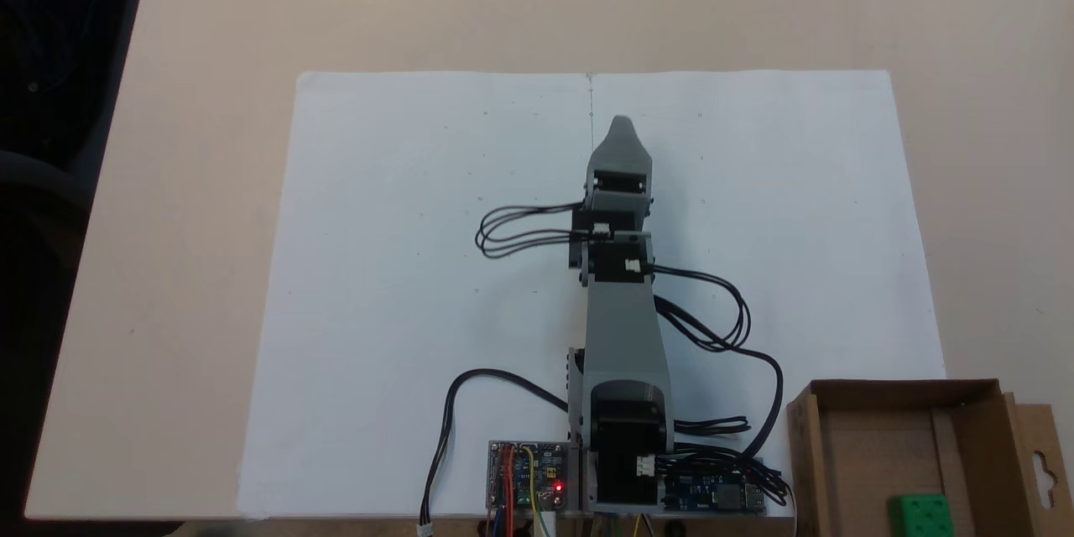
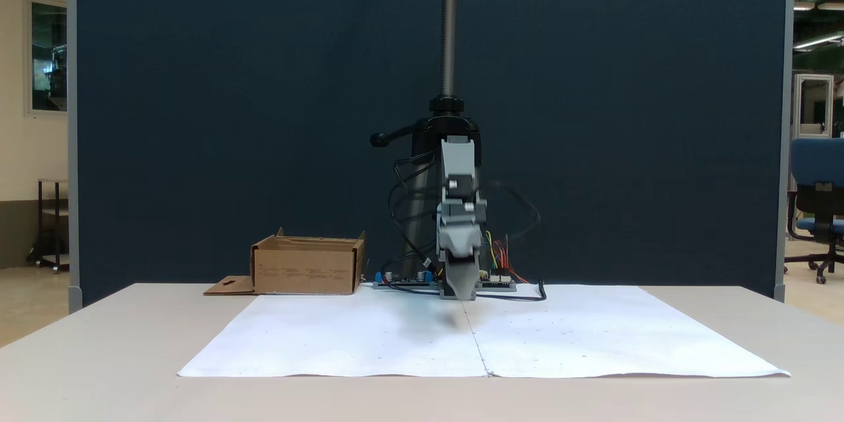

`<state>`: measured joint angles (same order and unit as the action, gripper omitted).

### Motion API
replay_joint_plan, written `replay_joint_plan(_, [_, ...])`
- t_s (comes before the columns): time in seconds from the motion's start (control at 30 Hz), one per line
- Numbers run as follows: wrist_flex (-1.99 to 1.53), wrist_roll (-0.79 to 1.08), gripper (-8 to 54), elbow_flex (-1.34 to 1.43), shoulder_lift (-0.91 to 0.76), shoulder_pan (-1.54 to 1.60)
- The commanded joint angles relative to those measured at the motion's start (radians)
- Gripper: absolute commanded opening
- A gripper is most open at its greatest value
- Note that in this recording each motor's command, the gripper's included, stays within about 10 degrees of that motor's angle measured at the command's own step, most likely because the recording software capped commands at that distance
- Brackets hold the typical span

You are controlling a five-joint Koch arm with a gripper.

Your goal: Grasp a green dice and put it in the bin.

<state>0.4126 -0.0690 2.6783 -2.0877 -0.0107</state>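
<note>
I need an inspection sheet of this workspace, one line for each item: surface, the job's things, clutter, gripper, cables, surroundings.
Surface: beige table covered in the middle by white paper sheets.
Job's things: green dice lies inside the bin, a brown cardboard box beside the arm's base.
Clutter: nothing seen.
Gripper: gripper points down over the paper's centre seam, away from the bin; whether it is open or shut cannot be told.
Cables: black cables loop beside the arm; more run to the circuit boards at the base.
Surroundings: dark blue partition behind the table; a blue office chair beyond it.
</note>
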Motion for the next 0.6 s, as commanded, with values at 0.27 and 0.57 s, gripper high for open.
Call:
replay_joint_plan(0.27, [0.437,0.095,43.1,0.233,-0.078,0.026])
replay_joint_plan(0.57, [0.73,0.097,43.1,0.423,-0.178,0.041])
